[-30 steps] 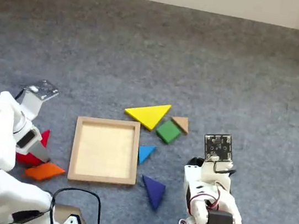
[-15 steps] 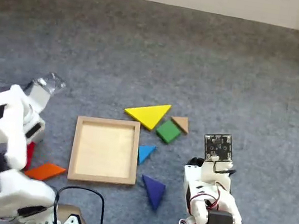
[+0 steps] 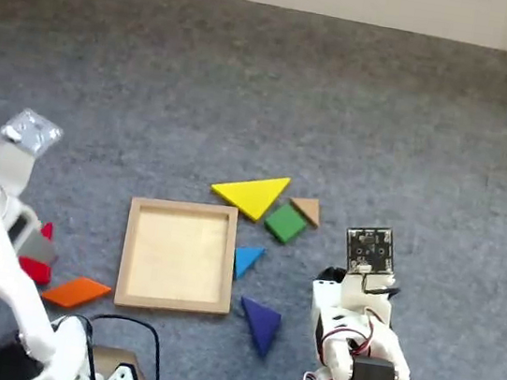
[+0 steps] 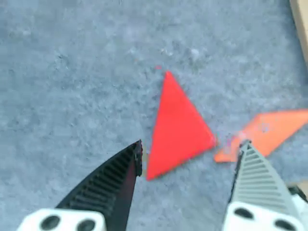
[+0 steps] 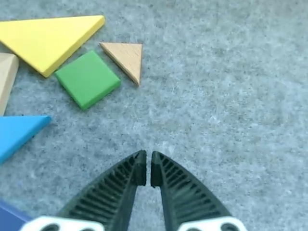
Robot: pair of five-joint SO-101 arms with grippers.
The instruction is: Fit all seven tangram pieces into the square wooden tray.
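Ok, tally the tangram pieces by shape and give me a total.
Triangles: 5 (yellow triangle, tan triangle, light blue triangle, dark blue triangle, red triangle)
Squares: 1 (green square)
Parallelograms: 1 (orange parallelogram)
Total: 7

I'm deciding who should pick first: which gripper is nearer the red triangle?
Left. The left gripper hangs open right over the red triangle, straddling it. The right gripper sits shut over carpet on the tray's other side.
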